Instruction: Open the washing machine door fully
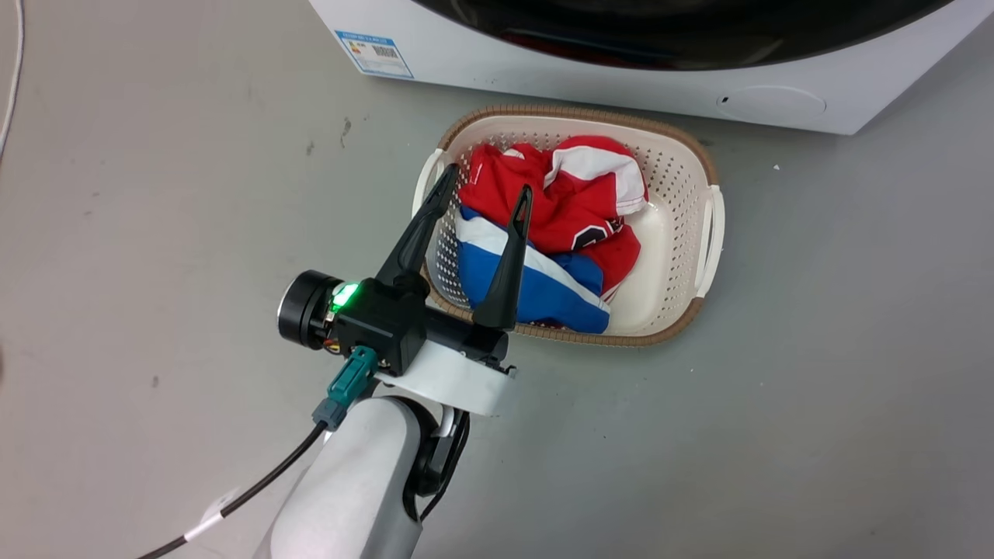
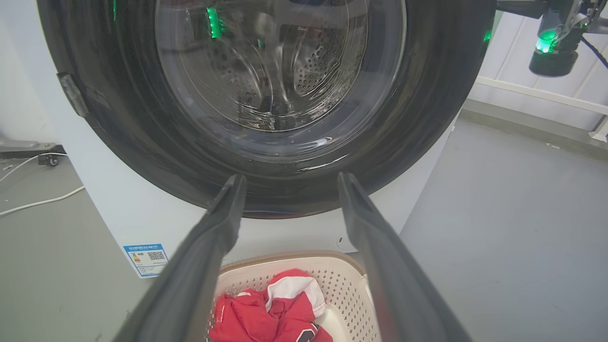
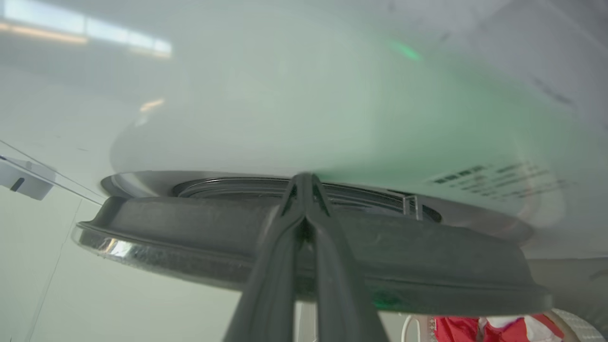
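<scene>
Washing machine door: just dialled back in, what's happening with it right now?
The right tool is at the washing machine door, its fingers pressed together and their tips at the seam between the door's rim and the white washing machine. In the left wrist view the door looks shut or barely ajar, far from fully open. The left tool is open and holds nothing, hovering over the laundry basket of red, white and blue clothes on the floor.
</scene>
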